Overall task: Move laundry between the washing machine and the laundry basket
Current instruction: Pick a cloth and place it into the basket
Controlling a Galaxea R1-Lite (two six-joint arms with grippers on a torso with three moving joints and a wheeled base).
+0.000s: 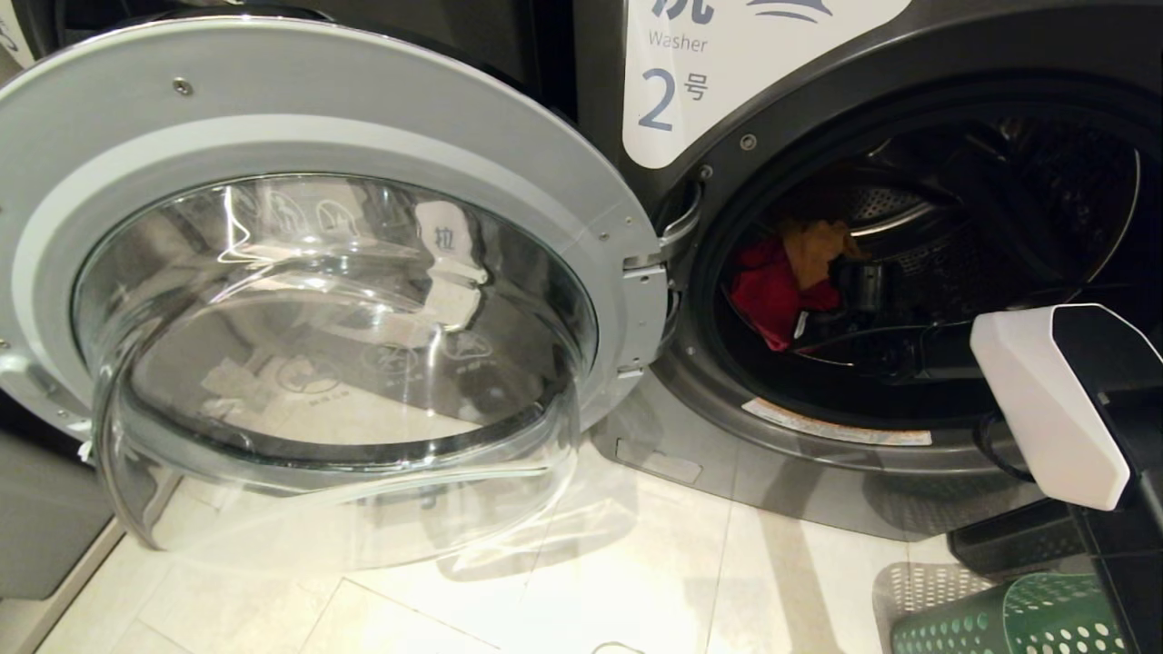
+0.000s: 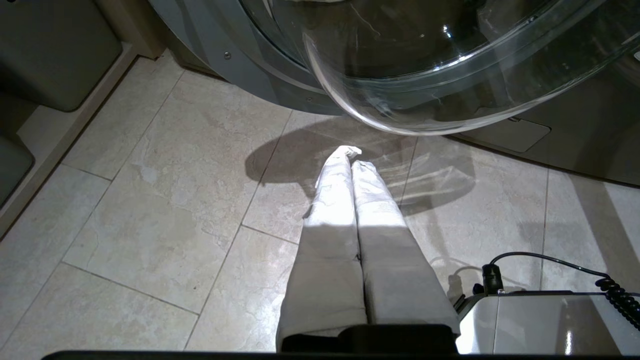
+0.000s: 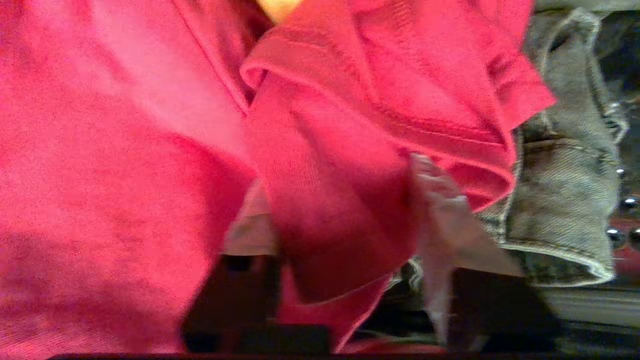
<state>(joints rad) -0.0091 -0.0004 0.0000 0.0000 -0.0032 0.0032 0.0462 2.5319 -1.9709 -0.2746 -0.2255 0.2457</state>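
Inside the drum of the washing machine (image 1: 909, 272), the red-pink cloth (image 3: 320, 190) lies bunched between the right gripper (image 3: 345, 225) jaws, a soft ribbed fold running up between them; whether they grasp it I cannot tell. Mustard cloth (image 1: 818, 247) sits just above, grey-olive denim (image 3: 560, 200) beside. The green perforated laundry basket (image 1: 1018, 622) waits on the floor, with the left gripper (image 2: 350, 160) clenched, idle.

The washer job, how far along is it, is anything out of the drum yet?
Done: the door of the washing machine stands open. In hand: the right gripper is inside the drum with a fold of the red cloth between its fingers. Left: the mustard cloth and grey cloth are in there too; nothing shows in the visible corner of the laundry basket.
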